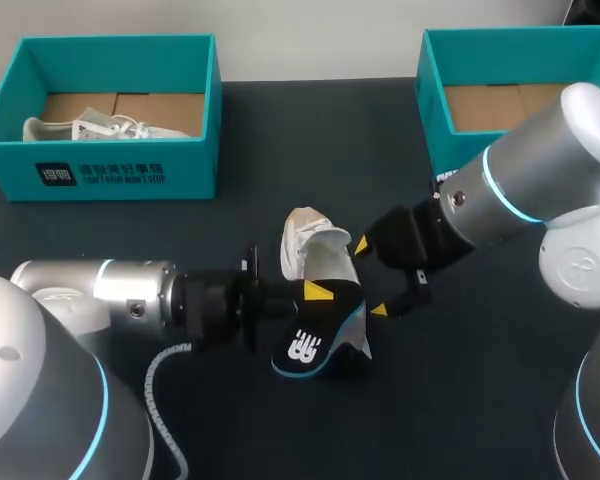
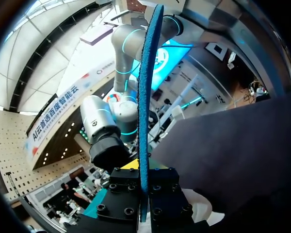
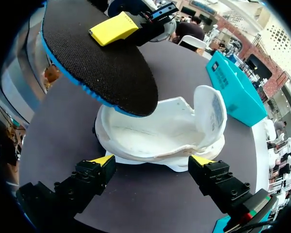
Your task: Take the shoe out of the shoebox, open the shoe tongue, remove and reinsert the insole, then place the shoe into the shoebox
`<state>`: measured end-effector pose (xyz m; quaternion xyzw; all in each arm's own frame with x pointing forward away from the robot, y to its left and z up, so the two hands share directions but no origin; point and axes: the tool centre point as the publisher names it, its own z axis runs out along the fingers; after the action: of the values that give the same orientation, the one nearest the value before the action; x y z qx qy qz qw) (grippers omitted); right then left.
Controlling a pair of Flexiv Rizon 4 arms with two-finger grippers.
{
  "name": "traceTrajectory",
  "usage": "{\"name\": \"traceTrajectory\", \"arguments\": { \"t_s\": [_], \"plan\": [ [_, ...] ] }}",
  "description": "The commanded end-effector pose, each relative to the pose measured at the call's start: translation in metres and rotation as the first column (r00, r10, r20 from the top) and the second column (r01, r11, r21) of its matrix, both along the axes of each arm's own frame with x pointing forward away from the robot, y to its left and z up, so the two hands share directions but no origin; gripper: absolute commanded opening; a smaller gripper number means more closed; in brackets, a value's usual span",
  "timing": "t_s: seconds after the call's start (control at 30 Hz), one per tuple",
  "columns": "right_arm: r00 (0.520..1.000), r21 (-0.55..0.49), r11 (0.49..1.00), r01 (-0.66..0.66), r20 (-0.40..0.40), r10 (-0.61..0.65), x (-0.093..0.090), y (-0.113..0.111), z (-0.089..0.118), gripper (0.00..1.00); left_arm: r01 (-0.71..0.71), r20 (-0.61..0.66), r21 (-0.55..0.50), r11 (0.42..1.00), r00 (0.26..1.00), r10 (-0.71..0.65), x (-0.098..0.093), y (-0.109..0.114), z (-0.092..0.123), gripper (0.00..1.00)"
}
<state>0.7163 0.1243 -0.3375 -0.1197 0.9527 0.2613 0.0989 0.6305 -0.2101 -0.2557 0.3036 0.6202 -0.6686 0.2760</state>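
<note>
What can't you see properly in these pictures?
Head view: the insole hides part of the shoe.
Left wrist view: the insole shows only edge-on; its faces are hidden.
Head view: the right arm and the picture's edge cut off the right shoebox.

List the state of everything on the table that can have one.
insole, out of the shoe, in the left gripper
left gripper, shut on the insole
shoe, on the table, no insole inside
right gripper, at the shoe, open
left shoebox, open, second shoe inside
right shoebox, open, no shoe visible inside
</note>
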Motion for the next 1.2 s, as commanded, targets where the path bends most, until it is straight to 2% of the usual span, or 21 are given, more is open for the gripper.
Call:
{"name": "traceTrajectory", "arguments": {
  "t_s": [0.03,0.4,1.2],
  "plan": [
    [1.000,-0.002,1.000,0.001,0.000,-0.001,0.000,0.001,0.000,1.00,0.000,-0.004,0.001,1.000,1.000,0.000,0.000,-0.005,-0.007,0.00],
    [1.000,-0.002,1.000,0.001,0.000,-0.001,0.000,0.001,0.000,1.00,-0.005,-0.047,-0.003,1.000,0.999,0.005,0.004,-0.017,-0.026,0.00],
    [1.000,-0.002,1.000,0.001,0.000,-0.001,0.000,0.001,0.000,1.00,-0.064,-0.099,0.092,0.994,0.992,0.073,0.044,-0.014,-0.065,0.00]
  ]
}}
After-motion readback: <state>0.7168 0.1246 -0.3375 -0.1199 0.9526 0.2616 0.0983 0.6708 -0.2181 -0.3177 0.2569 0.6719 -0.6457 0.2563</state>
